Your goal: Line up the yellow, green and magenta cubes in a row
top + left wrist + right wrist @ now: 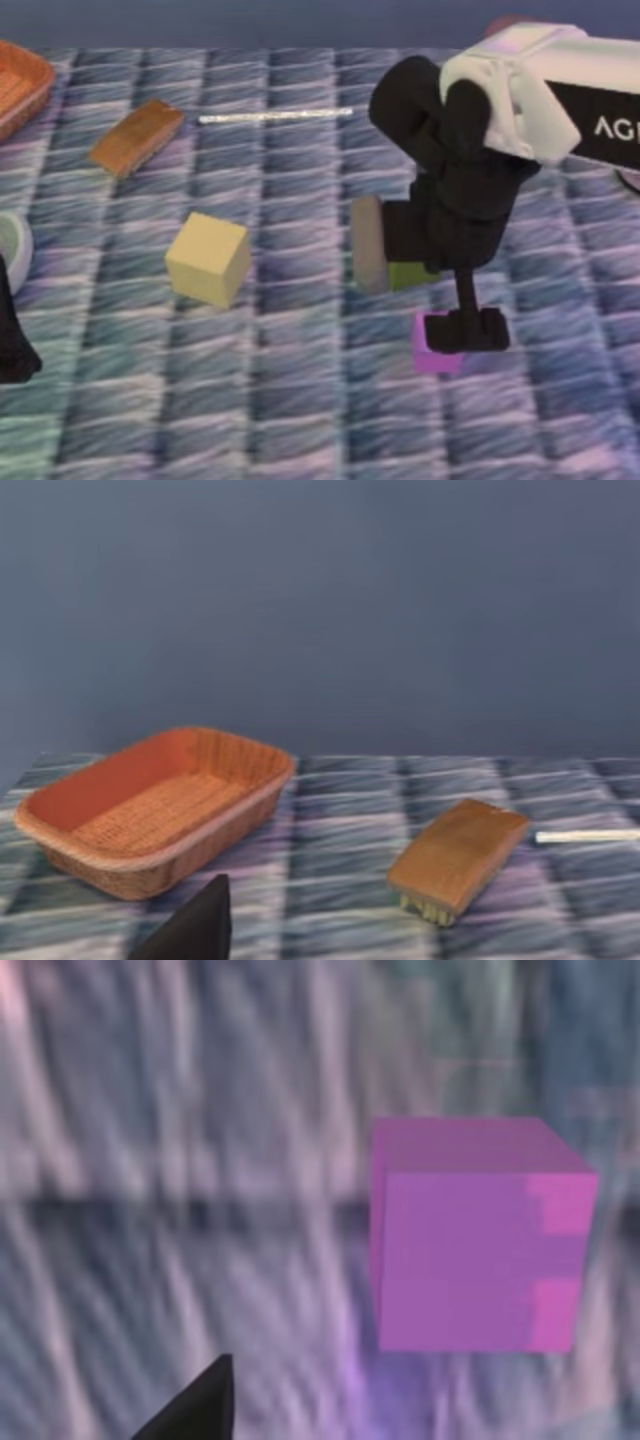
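Blue-and-white plaid tablecloth [300, 400] covers the table, plain blue-grey wall behind. Right arm reaches in from the top view's right; right gripper [467, 330] sits directly over the magenta cube [438, 355], fingers straddling its upper part. Can't tell whether the fingers press on the cube or stand just off it. Right wrist view shows the magenta cube [480, 1235] close up on the cloth, with one dark fingertip [200, 1405] at the frame edge, apart from the cube in that view. Green cube [410, 275] is just behind the magenta one, mostly hidden under the right arm's wrist, only a sliver showing. Yellow cube [208, 258] sits well apart to the left, near table centre-left, nothing touching it. Flat orange-brown brush block [138, 136] lies far-left of centre, tilted; the left wrist view shows bristles under it [458, 858]. Thin white stick [275, 116] lies near the far edge, right of the block. Wicker basket [20, 85] sits at the far-left corner, also in the left wrist view [150, 815]. Left gripper [12, 345] is parked at the left edge, finger state not readable.
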Action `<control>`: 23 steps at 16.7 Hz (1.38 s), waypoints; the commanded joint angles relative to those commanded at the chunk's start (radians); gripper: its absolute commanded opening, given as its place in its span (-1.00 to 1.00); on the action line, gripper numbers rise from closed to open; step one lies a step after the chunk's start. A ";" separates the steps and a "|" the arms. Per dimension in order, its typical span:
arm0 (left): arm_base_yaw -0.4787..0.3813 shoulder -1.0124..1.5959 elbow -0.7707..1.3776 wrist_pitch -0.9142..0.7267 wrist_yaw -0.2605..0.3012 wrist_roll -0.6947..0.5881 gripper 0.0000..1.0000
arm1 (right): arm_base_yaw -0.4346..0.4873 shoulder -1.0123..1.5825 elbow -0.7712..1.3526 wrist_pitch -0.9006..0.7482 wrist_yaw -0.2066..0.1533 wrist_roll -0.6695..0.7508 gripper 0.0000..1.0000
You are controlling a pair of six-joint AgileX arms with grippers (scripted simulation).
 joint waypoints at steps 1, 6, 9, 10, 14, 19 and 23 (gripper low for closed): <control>0.000 0.000 0.000 0.000 0.000 0.000 1.00 | 0.000 0.000 0.000 0.000 0.000 0.000 1.00; 0.000 0.000 0.000 0.000 0.000 0.000 1.00 | -0.003 0.021 0.023 -0.006 0.001 0.035 1.00; 0.000 0.000 0.000 0.000 0.000 0.000 1.00 | -0.010 0.076 0.107 -0.035 0.004 0.161 1.00; 0.000 0.000 0.000 0.000 0.000 0.000 1.00 | -0.014 0.100 0.142 -0.048 0.005 0.218 1.00; 0.000 0.000 0.000 0.000 0.000 0.000 1.00 | -0.038 0.212 0.298 -0.112 0.009 0.512 1.00; 0.000 0.000 0.000 0.000 0.000 0.000 1.00 | -0.072 0.348 0.494 -0.190 0.014 0.940 1.00; 0.000 0.000 0.000 0.000 0.000 0.000 1.00 | -0.095 0.409 0.609 -0.222 0.019 1.154 1.00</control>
